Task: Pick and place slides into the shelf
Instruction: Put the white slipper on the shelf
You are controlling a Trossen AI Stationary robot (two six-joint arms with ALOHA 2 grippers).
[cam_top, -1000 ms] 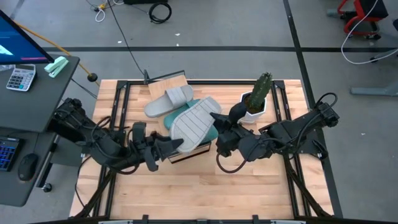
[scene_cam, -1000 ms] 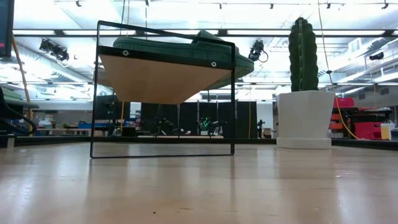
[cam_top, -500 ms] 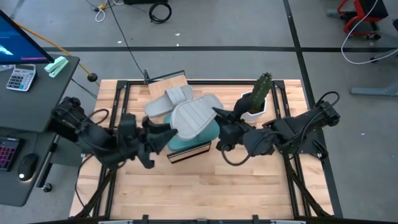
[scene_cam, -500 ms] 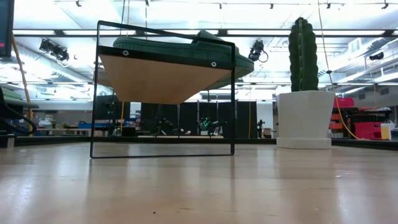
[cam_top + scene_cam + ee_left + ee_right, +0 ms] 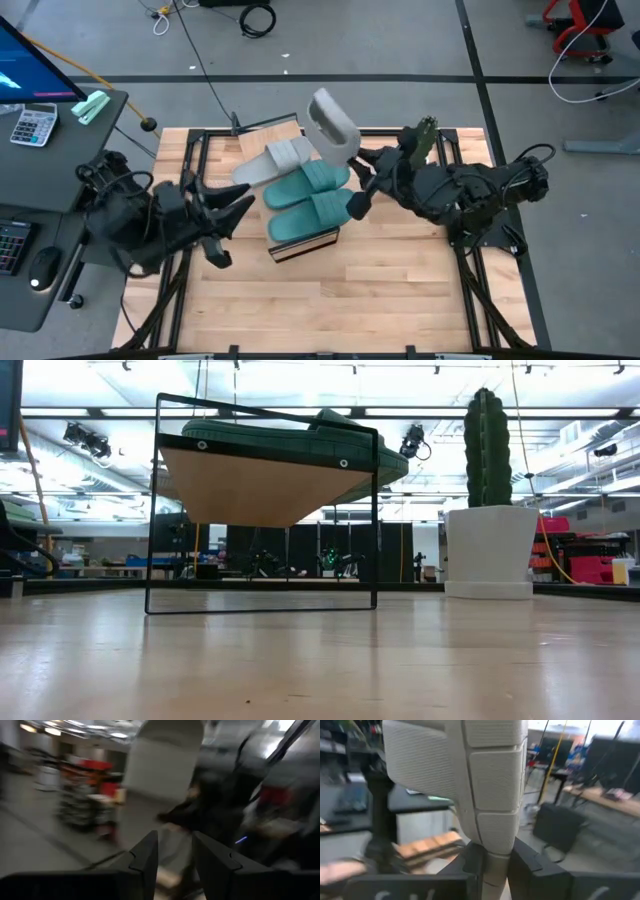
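Note:
Two teal-green slides [image 5: 310, 200] lie side by side on the light wood shelf [image 5: 268, 134], and a pale grey slide [image 5: 275, 160] lies beyond them. In the low view a teal slide [image 5: 280, 432] rests on the shelf's board [image 5: 258, 485]. A second pale grey slide [image 5: 332, 120] stands raised over the shelf's far right, with my right gripper [image 5: 358, 165] shut on it. My left gripper [image 5: 243, 202] is left of the shelf, open, with nothing between its fingers [image 5: 145, 857]. My right gripper pinches the raised grey slide's lower end [image 5: 495, 856] between its two fingers [image 5: 472, 862]. The fingers come about level from the table's right. The slide stands nearly upright above them, lifted clear of the shelf and of the other slides.
A cactus in a white pot [image 5: 412, 160] stands at the table's far right, close behind my right gripper; it also rises at the right of the low view [image 5: 487, 540]. A side desk with a calculator [image 5: 33, 125] lies left of the table. Bare slatted tabletop [image 5: 330, 300] spreads toward the near edge.
The grey slide lay sole up across the teal pair, between both grippers. My right gripper has risen and rolled, carrying it toward the far edge, so it now stands on end. My left gripper has drawn back toward the table's left, away from the slide.

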